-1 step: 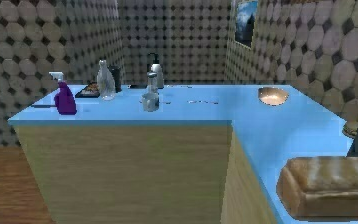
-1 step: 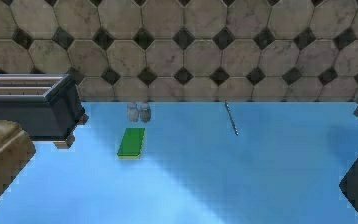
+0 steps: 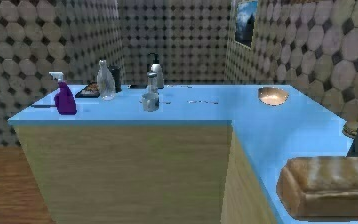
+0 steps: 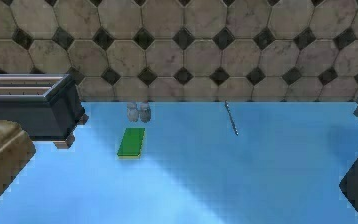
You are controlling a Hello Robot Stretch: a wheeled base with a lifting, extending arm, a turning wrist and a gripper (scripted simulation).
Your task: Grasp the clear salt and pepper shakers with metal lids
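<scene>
**Forward view.** We list a light-blue L-shaped tabletop [image 3: 187, 112] on wood-panelled sides, set against walls of octagon tile.
- On its far left stretch stand a purple plastic spray bottle [image 3: 65, 98] and a dark flat tray [image 3: 88, 91] just behind it.
- Beside them are a tall clear glass bottle [image 3: 106, 80], a small clear vessel with a grey top [image 3: 150, 96], and a white soap bottle with a black pump top behind that.
- Toward the right sits a shallow brown bowl [image 3: 273, 96], and at the near right corner a brown loaf of bread [image 3: 325, 187].
- A framed picture [image 3: 245, 20] hangs on the right wall.

**Arm side view.** On the blue surface we enter a dark metal toaster [image 4: 32, 108] at the left, with the loaf nearer than it at the left edge.
- Near the middle lie a flat green rectangular pad [image 4: 134, 141] and a thin grey utensil [image 4: 230, 118].
- Against the tiled wall, just beyond the pad, stands a pair of small pale glassy blobs [image 4: 139, 110].
- We judge this pair to be the shakers, though they are too small for us to confirm the lids.

**Claw.** How it stands, we cannot tell.

**Step in hand, by our judgement.** This is lining up for the reach.
- We would set the base so the arm's line runs straight at the pair.
- We would keep the lift high enough to pass over the green pad, and extend slowly, since the wall stands directly behind.
- The grip is best taken on a shaker's body, not its lid, while staying clear of the toaster.
</scene>
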